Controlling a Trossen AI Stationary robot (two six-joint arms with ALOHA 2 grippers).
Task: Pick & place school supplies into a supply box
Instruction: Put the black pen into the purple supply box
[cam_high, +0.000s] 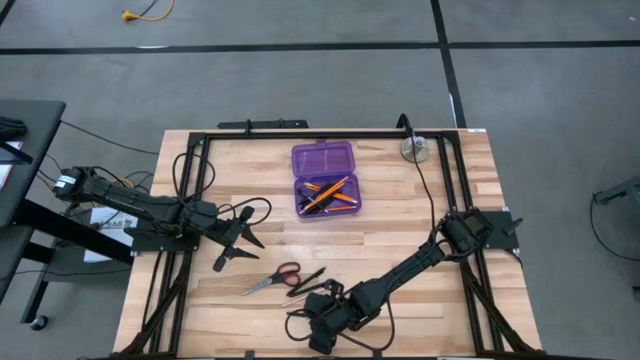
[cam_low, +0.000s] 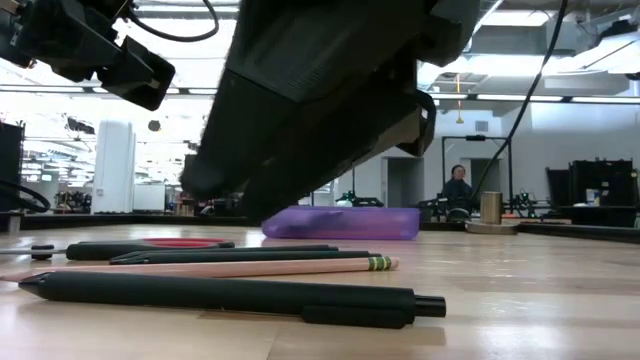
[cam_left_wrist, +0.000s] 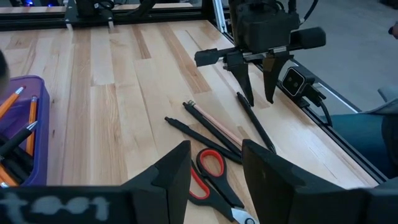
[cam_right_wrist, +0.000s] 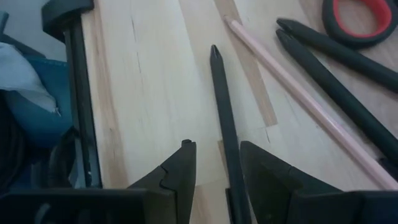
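Nearest the low camera, a black pen (cam_low: 230, 292) lies flat on the counter (cam_low: 520, 300), directly under the right tool (cam_left_wrist: 258, 78). That tool hovers open, its two fingers straddling the pen without touching it. Just beyond the pen lies a pale pencil (cam_left_wrist: 214, 124), then two more black pens (cam_left_wrist: 199, 134) side by side, then the red-handled scissors (cam_left_wrist: 214, 180). Past the scissors, the left tool (cam_high: 232, 243) hangs open above bare wood, near the handles. Farther off, well apart from both tools, the purple supply box (cam_high: 324, 180) sits open holding orange pencils (cam_high: 335, 190) and dark pens.
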